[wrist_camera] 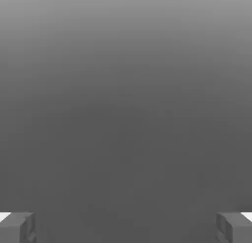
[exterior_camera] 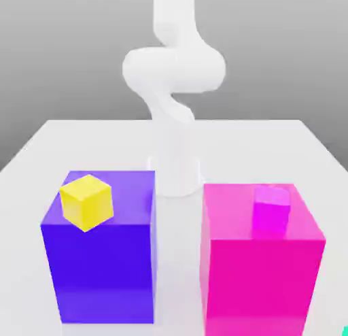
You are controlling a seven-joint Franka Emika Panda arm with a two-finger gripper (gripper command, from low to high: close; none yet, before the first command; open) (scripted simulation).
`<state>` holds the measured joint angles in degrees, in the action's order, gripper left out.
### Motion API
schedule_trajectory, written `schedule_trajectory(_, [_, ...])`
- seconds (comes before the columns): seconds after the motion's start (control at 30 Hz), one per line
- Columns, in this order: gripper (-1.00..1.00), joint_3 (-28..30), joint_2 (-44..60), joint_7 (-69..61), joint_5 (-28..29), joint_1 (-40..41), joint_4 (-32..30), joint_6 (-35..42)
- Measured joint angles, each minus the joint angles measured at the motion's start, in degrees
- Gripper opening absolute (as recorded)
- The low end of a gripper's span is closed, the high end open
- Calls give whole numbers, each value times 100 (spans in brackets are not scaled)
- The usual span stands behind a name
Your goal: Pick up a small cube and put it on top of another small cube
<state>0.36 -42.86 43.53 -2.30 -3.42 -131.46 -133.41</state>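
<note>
A white table [exterior_camera: 81,141] carries everything. Two big blocks stand directly on it, apart from each other: a purple block [exterior_camera: 102,260] toward the exterior view's left and a pink block [exterior_camera: 262,273] toward its right. Between them, further back, the white arm's base [exterior_camera: 178,178] rests on the tabletop.

My arm [exterior_camera: 173,76] is plain glossy white all over, built of smooth rounded tube segments with bulbous joints and a thicker cylindrical base. I see no cables, screws or markings on it. Through the hand camera, the fingers [wrist_camera: 18,226] are blocky dark grey pieces with white upper edges.
</note>
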Motion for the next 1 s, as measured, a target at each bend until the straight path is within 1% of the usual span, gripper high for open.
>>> schedule_trajectory(0.2, [0,-133,1207,-816,-500,-957,-290,-664])
schedule_trajectory(0.33, [0,-410,2034,-1252,-525,-1407,-719,-1122])
schedule_trajectory(0.5, [0,-844,3067,-1707,-412,-1907,-1291,-1710])
schedule_trajectory(0.63, [0,-1222,3901,-1952,-155,-2345,-1753,-2185])
schedule_trajectory(0.73, [0,-1387,4538,-2018,203,-2748,-2098,-2541])
schedule_trajectory(0.8, [0,-1321,4856,-1906,566,-2847,-2288,-2741])
schedule_trajectory(0.97, [0,-766,5865,-1465,1225,-3279,-2178,-3537])
schedule_trajectory(1.0, [-100,-653,6037,-1408,1298,-3375,-2147,-3678])
